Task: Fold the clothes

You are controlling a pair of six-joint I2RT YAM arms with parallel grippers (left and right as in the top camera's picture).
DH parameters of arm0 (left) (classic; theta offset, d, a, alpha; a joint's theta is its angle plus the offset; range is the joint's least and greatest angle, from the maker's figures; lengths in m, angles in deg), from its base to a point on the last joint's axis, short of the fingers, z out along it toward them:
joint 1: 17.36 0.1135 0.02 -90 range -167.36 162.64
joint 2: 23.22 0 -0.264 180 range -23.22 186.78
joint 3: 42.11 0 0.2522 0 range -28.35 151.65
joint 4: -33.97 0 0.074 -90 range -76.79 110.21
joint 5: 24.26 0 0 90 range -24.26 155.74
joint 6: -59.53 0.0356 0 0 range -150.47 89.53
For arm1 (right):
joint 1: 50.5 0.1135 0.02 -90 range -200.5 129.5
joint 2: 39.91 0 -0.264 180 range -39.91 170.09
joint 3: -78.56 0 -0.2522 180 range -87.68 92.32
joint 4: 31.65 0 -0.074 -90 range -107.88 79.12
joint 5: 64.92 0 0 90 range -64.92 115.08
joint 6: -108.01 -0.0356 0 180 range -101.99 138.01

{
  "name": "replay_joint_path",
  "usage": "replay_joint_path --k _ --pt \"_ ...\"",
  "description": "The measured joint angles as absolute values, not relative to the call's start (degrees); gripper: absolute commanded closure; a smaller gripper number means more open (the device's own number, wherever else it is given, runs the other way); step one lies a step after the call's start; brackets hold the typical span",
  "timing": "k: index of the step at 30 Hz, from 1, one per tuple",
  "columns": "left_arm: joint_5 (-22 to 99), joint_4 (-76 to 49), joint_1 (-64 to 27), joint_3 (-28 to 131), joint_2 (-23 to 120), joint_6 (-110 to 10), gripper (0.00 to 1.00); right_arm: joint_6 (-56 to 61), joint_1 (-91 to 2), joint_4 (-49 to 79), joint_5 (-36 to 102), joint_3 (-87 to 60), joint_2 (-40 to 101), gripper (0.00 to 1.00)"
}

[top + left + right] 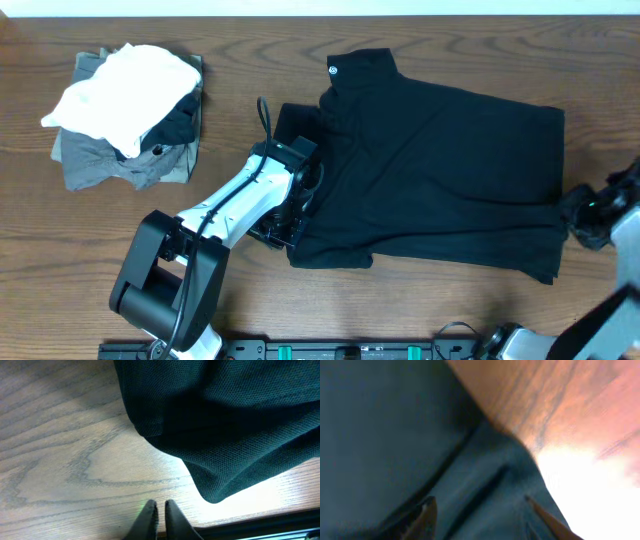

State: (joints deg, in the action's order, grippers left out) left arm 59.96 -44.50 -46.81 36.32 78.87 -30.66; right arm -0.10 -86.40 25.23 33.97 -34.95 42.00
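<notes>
Since the black shirt (440, 170) lies spread flat right of centre on the table (60, 260), collar toward 10 o'clock, apparently laid out for a first fold, the left gripper (159, 507) sits clenched and empty beside its 8 o'clock edge, while the right gripper (480, 502) is splayed over the 4 o'clock hem, seemingly pinching nothing.

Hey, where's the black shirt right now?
Overhead, the black shirt lies spread over the middle and right of the table; the clothes pile sits apart at its left.
</notes>
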Motion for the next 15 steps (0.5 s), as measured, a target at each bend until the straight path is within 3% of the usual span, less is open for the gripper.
replay_joint_path --k 8,15 --pt "54.3 -44.0 -46.9 36.3 78.9 -30.7 0.53 0.8 -86.4 37.2 36.7 -32.8 35.7 0.42" --pt "48.2 -37.8 -48.3 34.6 78.8 -32.2 0.49 1.9 -86.4 38.0 38.5 -32.8 35.7 0.41"
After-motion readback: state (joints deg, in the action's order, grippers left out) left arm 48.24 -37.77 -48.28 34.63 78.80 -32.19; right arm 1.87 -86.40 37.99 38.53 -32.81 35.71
